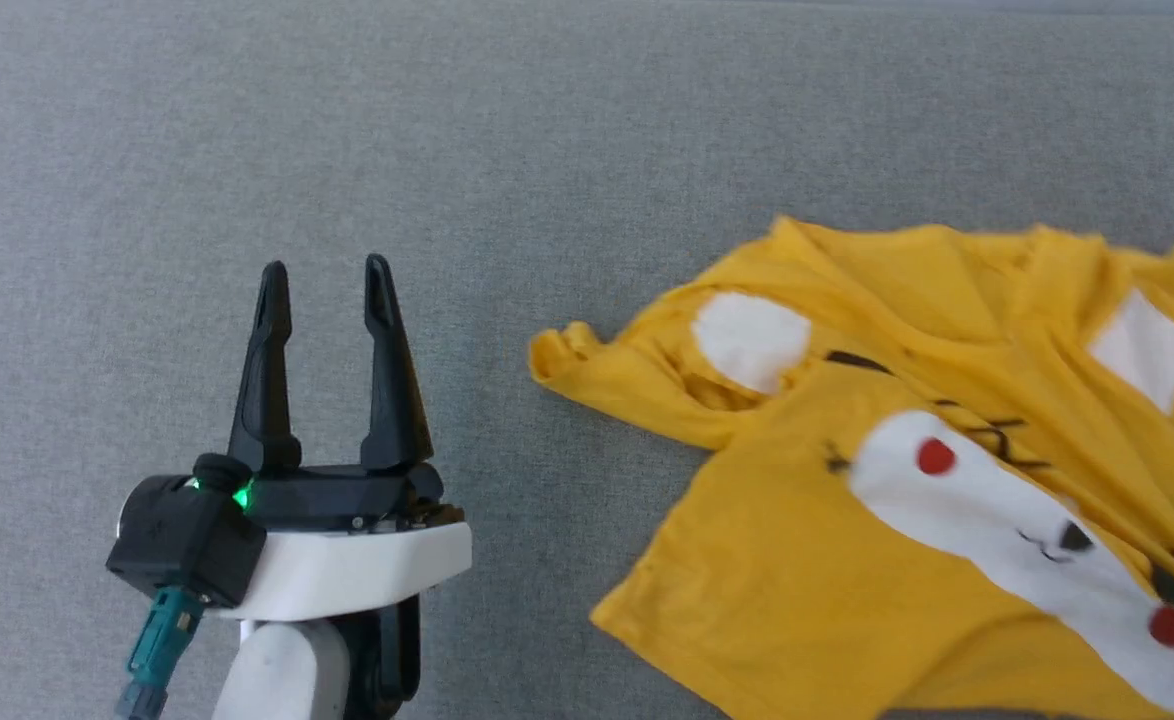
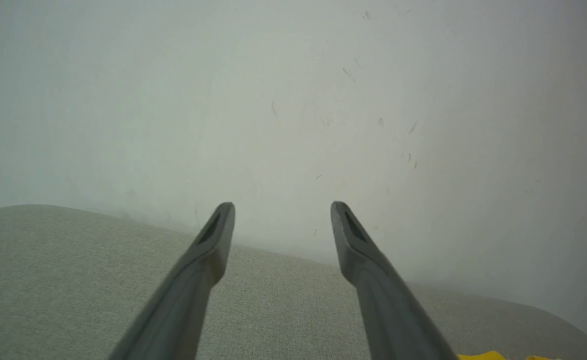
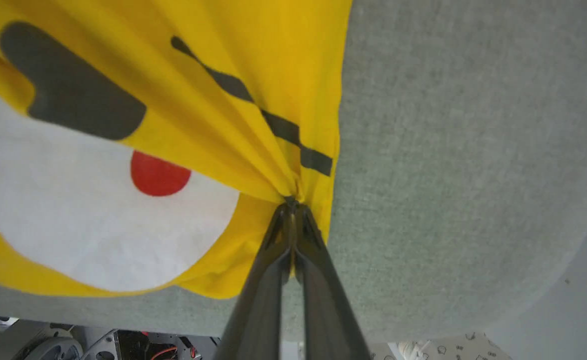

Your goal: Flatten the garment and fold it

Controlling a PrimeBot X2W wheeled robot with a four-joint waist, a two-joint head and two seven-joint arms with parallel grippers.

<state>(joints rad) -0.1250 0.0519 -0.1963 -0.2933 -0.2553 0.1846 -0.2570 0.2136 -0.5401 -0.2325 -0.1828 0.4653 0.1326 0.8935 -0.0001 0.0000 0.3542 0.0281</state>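
Note:
The bright yellow T-shirt point(image 1: 907, 470) lies rumpled on the right of the grey surface in the head view, face print up, with white patches, red dots and black marks. One sleeve point(image 1: 587, 365) points left. My left gripper point(image 1: 327, 280) stands open over bare fabric, well left of the shirt and touching nothing. In its own wrist view the left gripper point(image 2: 282, 207) has a wide gap and a sliver of the yellow shirt point(image 2: 493, 356) at the bottom right. My right gripper point(image 3: 292, 206) is shut on a bunched edge of the T-shirt point(image 3: 253, 60), with folds fanning from the fingertips.
The grey cloth-covered table point(image 1: 447, 140) stretches far left and back. Its rounded edge point(image 3: 538, 300) lies close to my right gripper, with floor and robot base parts point(image 3: 123, 347) below. A pale wall point(image 2: 293, 100) rises behind the table.

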